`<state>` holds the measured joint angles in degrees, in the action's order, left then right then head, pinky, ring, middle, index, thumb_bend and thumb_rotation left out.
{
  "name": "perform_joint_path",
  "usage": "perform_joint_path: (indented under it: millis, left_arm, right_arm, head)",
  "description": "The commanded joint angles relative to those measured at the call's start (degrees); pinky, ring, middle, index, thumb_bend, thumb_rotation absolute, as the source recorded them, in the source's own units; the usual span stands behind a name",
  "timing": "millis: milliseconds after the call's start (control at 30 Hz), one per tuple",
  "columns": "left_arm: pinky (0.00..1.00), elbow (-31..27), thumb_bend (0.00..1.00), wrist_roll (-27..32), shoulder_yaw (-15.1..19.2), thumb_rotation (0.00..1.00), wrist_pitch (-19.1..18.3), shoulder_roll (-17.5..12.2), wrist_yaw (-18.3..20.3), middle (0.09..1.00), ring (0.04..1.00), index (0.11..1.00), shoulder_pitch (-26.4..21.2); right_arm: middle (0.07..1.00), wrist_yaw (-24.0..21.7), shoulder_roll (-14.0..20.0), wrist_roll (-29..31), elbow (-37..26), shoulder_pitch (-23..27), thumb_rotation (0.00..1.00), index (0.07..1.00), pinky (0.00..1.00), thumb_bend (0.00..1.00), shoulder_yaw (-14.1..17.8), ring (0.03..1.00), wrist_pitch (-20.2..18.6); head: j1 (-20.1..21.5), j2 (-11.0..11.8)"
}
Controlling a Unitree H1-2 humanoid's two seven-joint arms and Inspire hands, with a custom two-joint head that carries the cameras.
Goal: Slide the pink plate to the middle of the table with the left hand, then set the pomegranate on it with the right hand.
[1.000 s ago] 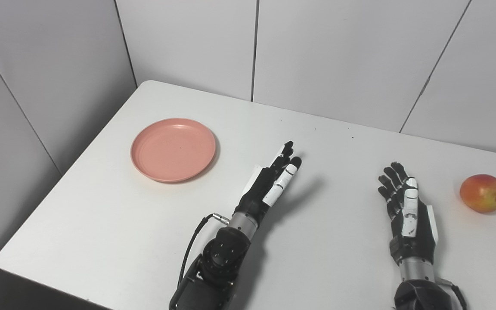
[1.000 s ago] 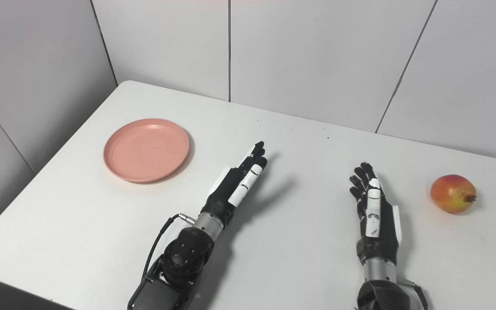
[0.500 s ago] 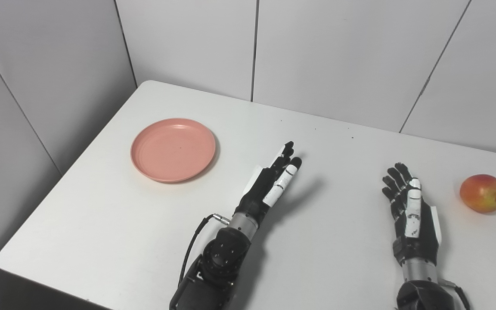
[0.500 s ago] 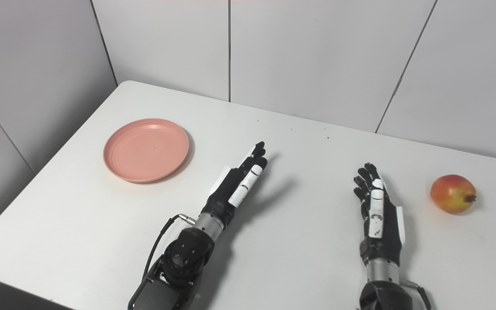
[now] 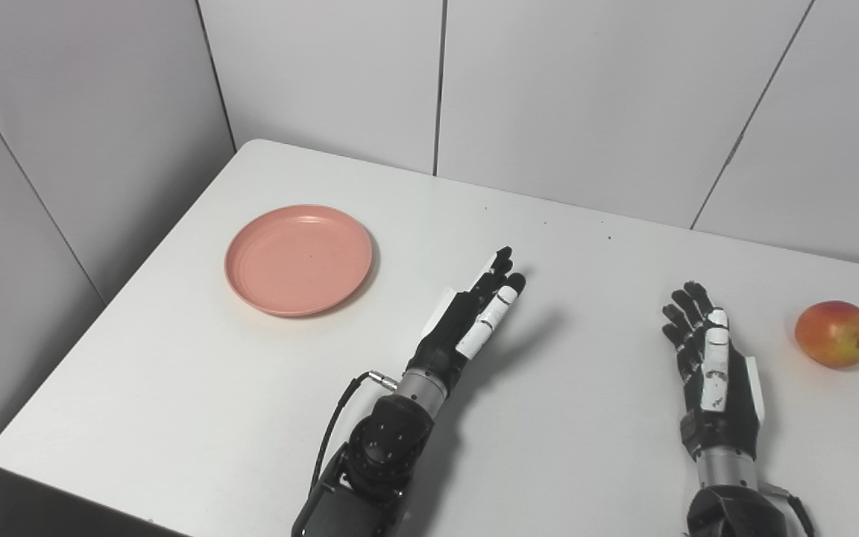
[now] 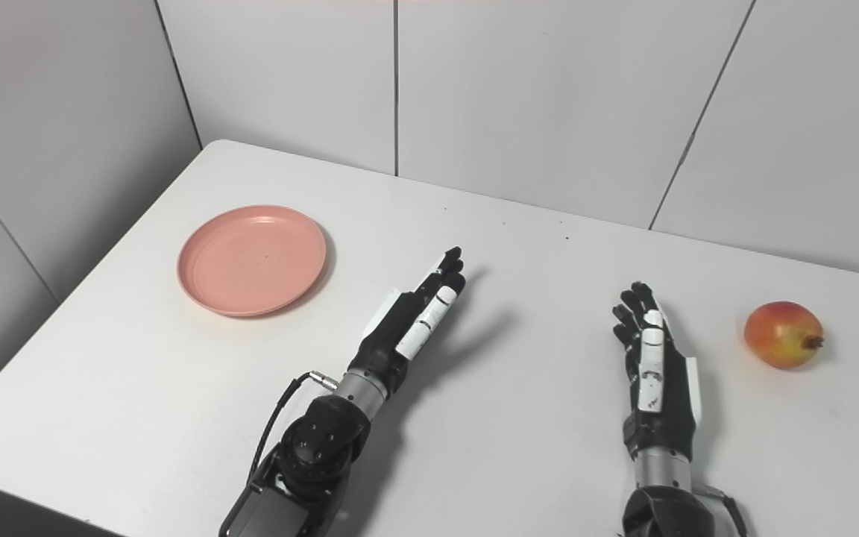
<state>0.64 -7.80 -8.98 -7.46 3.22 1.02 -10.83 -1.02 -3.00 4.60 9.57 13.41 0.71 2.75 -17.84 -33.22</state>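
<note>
A pink plate lies flat on the left part of the white table, with nothing on it. The pomegranate, red and yellow, rests near the right edge of the table. My left hand hovers over the middle of the table, right of the plate and apart from it, fingers stretched out and holding nothing. Farther right, my right hand is open too, fingers spread, a short way left of the pomegranate and not touching it.
Grey panel walls close off the table at the back and on the left. The table's front left corner is rounded. A black cable loops from my left wrist.
The right hand has shifted slightly to the right, toward the pomegranate. The left hand, plate and fruit have stayed put; the view has shifted a little.
</note>
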Motion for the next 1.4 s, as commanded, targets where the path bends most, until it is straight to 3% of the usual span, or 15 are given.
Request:
perform_joint_path:
  millis: [0,500,833,967,1200,1367]
  left_arm:
    - [0.99,-3.3,0.58,-0.1,-0.1,1.00,1.0,0.4,-0.1,1.000,1.000,1.000,-0.8]
    - [0.97,-8.8,0.59,-2.4,1.6,1.00,1.8,-0.9,-1.3,0.991,0.988,0.989,-1.5]
    - [0.92,-10.9,0.58,-3.4,6.3,1.00,0.7,-1.7,-3.9,0.928,0.927,0.918,-4.7]
    - [0.90,-10.9,0.54,-4.4,8.0,1.00,2.1,-3.3,-4.6,0.905,0.907,0.902,-5.7]
    - [0.84,-10.4,0.58,-4.4,11.1,1.00,2.4,-5.8,-6.1,0.878,0.873,0.877,-7.4]
    - [0.89,-8.9,0.61,-5.1,13.7,1.00,3.2,-7.8,-8.2,0.870,0.870,0.870,-8.5]
  right_arm:
    - [0.897,0.0,0.3,0.2,0.9,-0.8,0.98,0.893,0.92,0.54,0.4,0.893,1.6]
    - [0.895,0.1,0.3,0.0,1.1,-0.7,0.97,0.886,0.92,0.57,0.5,0.894,1.6]
    - [0.895,-0.4,1.1,-0.1,2.5,-0.2,0.98,0.885,0.93,0.56,0.4,0.897,2.6]
    - [0.892,-0.3,1.1,0.1,2.7,-0.1,0.98,0.882,0.93,0.57,0.5,0.895,2.7]
    - [0.895,-0.4,1.2,0.1,3.3,0.2,0.98,0.887,0.92,0.54,0.4,0.897,3.1]
    - [0.901,-0.7,1.2,0.2,3.3,0.1,0.99,0.891,0.92,0.54,0.3,0.903,3.2]
  head:
    - [-0.1,0.0]
    - [-1.2,0.6]
    - [-2.0,1.0]
    - [-2.2,1.1]
    - [-2.5,1.5]
    - [-2.8,1.7]
